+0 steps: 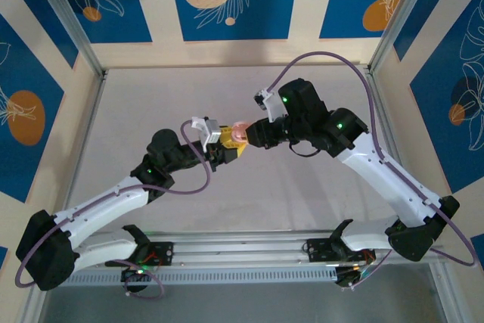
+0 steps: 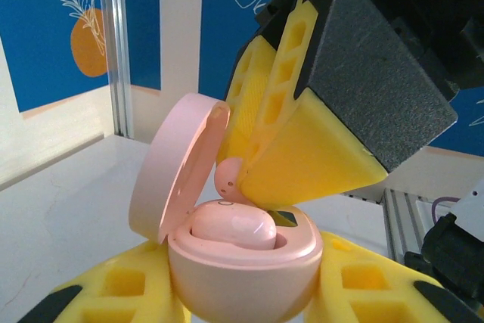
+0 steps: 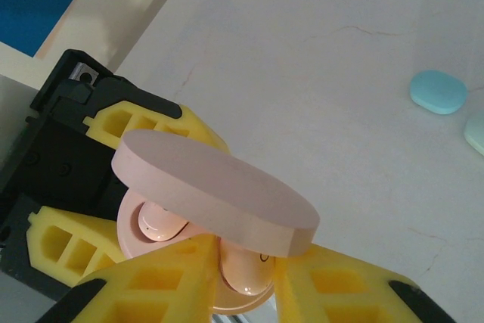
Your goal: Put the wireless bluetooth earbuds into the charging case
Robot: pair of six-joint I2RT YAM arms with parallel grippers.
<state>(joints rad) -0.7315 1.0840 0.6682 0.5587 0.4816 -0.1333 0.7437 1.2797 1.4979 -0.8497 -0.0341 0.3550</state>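
From the overhead view, the two arms are meeting nose to nose at the middle of the white table [image 1: 151, 96]. The left gripper [image 1: 227, 147] is clamping a rounded pale pink charging case [image 1: 239, 134] and holding it up off the surface. The right gripper [image 1: 255, 134] is reaching in over it from the opposite side.

Through the left wrist camera, the left arm's yellow fingers are hugging the case's bowl from both sides, closed firmly on it. The case's hinged lid [image 2: 178, 168] is standing open and tilted away to the left. One glossy pale pink earbud [image 2: 231, 230] is lying seated in the bowl, its long axis running across the case. A second pale pink earbud [image 2: 229, 179] is peeking out at the tips of the right arm's fingers, which are reaching down from the upper right. This bud is sitting just behind and above the seated one, tucked close under the lid.

From the right wrist camera, the right fingers are narrowed to a slim gap with the second bud pinched between them. It is lying straight ahead of the tips over the free socket, just beside its seated twin. I'd say it is going in along the fingers' own line, though I cannot tell whether it is bottoming out. The lid is overhanging closely, so there is little room above. Two teal pebble-shaped cases [image 3: 437, 91] are resting close together on the table.
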